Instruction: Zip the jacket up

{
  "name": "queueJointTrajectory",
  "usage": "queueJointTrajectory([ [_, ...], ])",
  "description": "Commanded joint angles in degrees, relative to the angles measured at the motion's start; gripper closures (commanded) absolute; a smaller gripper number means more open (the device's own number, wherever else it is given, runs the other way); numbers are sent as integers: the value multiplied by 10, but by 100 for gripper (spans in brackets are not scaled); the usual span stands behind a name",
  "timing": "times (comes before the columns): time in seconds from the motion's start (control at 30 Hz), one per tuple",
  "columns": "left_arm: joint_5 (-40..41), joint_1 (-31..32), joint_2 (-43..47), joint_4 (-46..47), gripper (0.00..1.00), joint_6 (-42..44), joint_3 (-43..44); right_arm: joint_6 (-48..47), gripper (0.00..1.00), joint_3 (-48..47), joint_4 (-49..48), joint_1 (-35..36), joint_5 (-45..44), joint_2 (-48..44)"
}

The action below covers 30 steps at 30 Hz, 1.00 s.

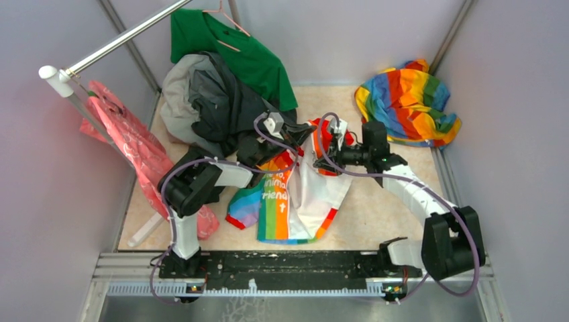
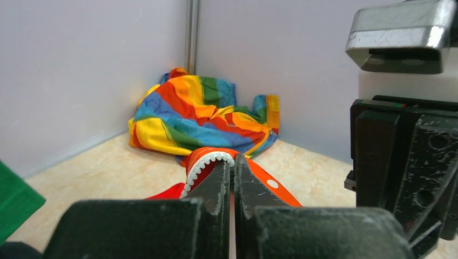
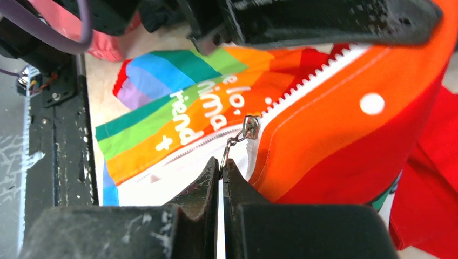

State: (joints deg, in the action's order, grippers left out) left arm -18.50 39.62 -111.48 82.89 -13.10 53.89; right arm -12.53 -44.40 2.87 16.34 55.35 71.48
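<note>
The jacket (image 1: 315, 191) lies spread on the desk (image 1: 382, 215) roughly midway between the two arms, its white and rainbow-striped front facing up and its red hood end toward the far wall, where both sets of jaws meet it. The left jaws are closed, pinching the orange-red zipper strip (image 2: 270, 186) near the collar; in the left wrist view the strip's white teeth curl out to one side of the tips and the orange band runs out to the other. The right jaws are also closed, their tips clamped on the end of the small metal zipper pull (image 3: 249, 127), whose chain leads from the slider down into the tips; the printed lettering lies just beside it. The two sets of jaws sit close together over the jacket's upper front. A rainbow cloth (image 1: 409, 100) lies apart in the far right corner.
</note>
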Motion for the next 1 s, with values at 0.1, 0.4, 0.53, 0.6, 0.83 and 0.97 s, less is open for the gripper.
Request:
queueJointTrajectory([
  [0.1, 50, -63, 49, 89, 100, -64, -26, -1, 100, -21, 105, 12, 7, 58],
  [0.4, 21, -67, 61, 158, 100, -158, -57, 121, 100, 19, -10, -92, 87, 61],
  [0.53, 31, -56, 39, 144, 100, -156, -46, 17, 100, 20, 42, 12, 43, -1],
  [0.6, 39, -50, 33, 123, 100, -141, -36, -39, 100, 10, 83, 58, 20, 2],
  [0.83, 102, -55, 29, 106, 100, -113, -37, -85, 100, -14, 128, 114, -73, 33],
  [0.97, 94, -59, 36, 115, 100, -118, -39, -54, 100, -10, 107, 68, -41, 33],
])
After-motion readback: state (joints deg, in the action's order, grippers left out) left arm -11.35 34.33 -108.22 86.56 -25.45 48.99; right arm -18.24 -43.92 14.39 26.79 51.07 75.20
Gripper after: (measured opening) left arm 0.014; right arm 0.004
